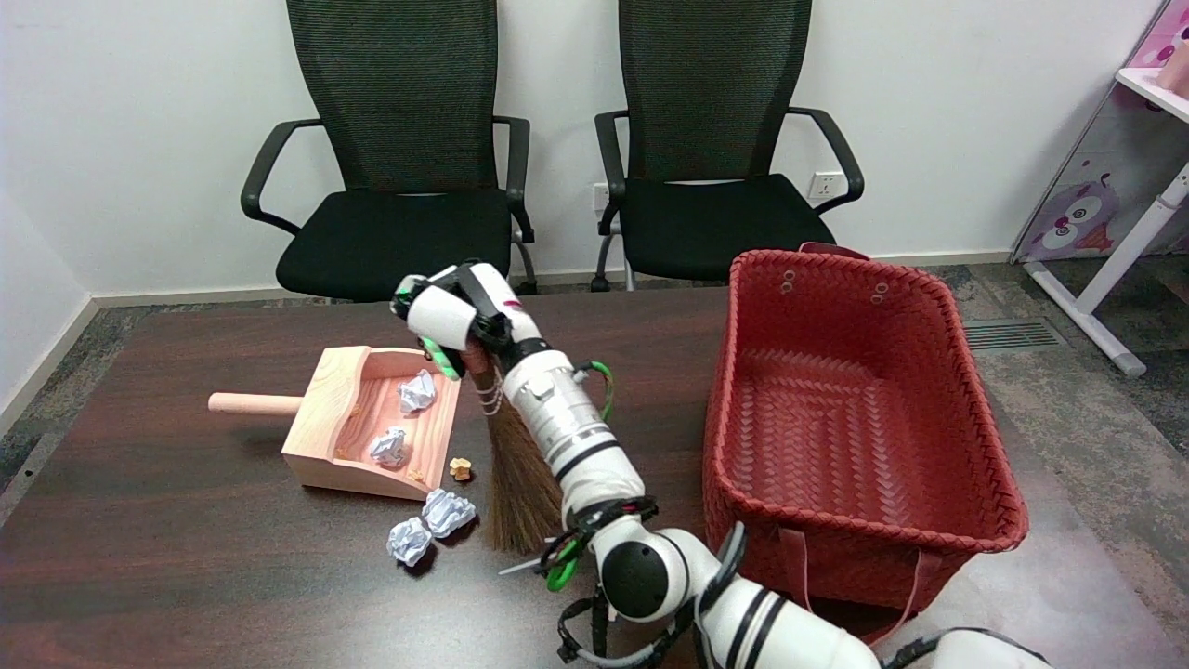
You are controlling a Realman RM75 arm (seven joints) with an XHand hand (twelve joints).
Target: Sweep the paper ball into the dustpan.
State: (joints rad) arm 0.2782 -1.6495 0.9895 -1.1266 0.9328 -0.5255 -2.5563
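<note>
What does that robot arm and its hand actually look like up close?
The right arm is made of glossy white rounded segments with black bands and a ribbed silver-grey section. Black cables loop loosely around its joints, with green and a little red showing. The right hand is white and black, with green accents and a small pink mark.

A: What crowds the right side?
B: The tall woven red basket (859, 418), near the straw hand broom (520, 483).
A: And left?
B: The wooden dustpan (325, 446); two crumpled white paper balls (429, 526) lie just off its open mouth. Bare dark tabletop (167, 548) lies nearer.
</note>
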